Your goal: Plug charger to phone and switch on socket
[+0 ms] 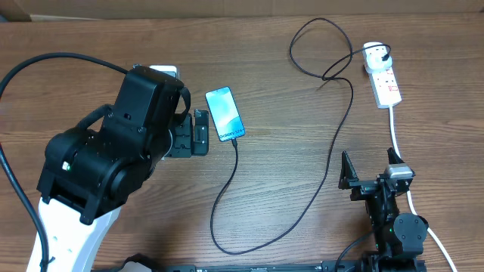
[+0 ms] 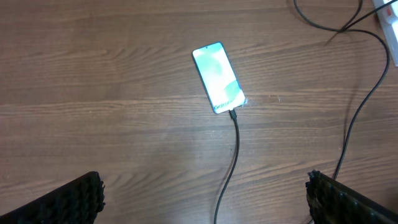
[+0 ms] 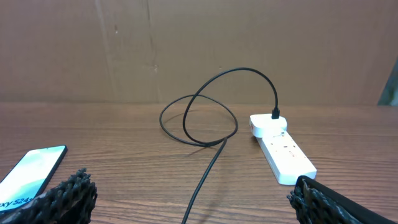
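Overhead: a slim blue-screened phone [image 1: 225,113] lies centre-left on the wooden table [image 1: 287,113]. A thin black charger cable [image 1: 333,151] meets its near end and runs to the white socket strip [image 1: 384,79] far right.
Left wrist: the left gripper [image 2: 202,196] gapes wide, near side of the phone.
Right wrist: the right gripper [image 3: 189,199] gapes too.

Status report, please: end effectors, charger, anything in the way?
Left end effector and right end effector open, empty. Charger plugged into phone and socket; power state unclear. Nothing blocks socket.

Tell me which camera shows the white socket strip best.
Right wrist: the small white elongated socket strip lies close and large, the white charger plug standing in its far end. Overhead shows the strip whole but small, top right. Left wrist catches only a white sliver at the corner.
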{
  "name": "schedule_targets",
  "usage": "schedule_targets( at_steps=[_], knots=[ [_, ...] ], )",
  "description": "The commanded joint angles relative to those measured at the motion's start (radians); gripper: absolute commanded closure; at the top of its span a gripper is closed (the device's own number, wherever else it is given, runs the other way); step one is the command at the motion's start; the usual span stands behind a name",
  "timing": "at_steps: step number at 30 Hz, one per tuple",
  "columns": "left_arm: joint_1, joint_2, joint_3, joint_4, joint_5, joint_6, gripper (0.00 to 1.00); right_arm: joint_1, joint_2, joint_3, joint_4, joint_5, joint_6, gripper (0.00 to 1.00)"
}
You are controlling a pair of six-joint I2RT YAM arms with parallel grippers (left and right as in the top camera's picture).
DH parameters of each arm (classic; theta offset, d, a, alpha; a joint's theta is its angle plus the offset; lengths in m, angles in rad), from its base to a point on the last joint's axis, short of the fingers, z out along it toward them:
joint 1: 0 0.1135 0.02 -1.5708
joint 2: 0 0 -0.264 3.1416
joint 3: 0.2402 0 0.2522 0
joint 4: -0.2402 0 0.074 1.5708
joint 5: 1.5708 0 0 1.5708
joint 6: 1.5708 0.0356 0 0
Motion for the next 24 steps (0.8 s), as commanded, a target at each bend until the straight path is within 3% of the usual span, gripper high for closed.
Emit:
schedule_targets(
  at_steps=[1, 24],
  knots=[
    [-0.003, -0.040, -0.045, 0.026, 0.010, 0.031, 0.01, 0.005, -0.008, -0.010, 0.008, 0.010, -0.004, 0.00],
    [0.093, -0.254, -0.434, 0.306, 0.196, 0.171, 0.00, 0.005, -0.008, -0.010, 0.008, 0.010, -0.004, 0.00]
  ],
)
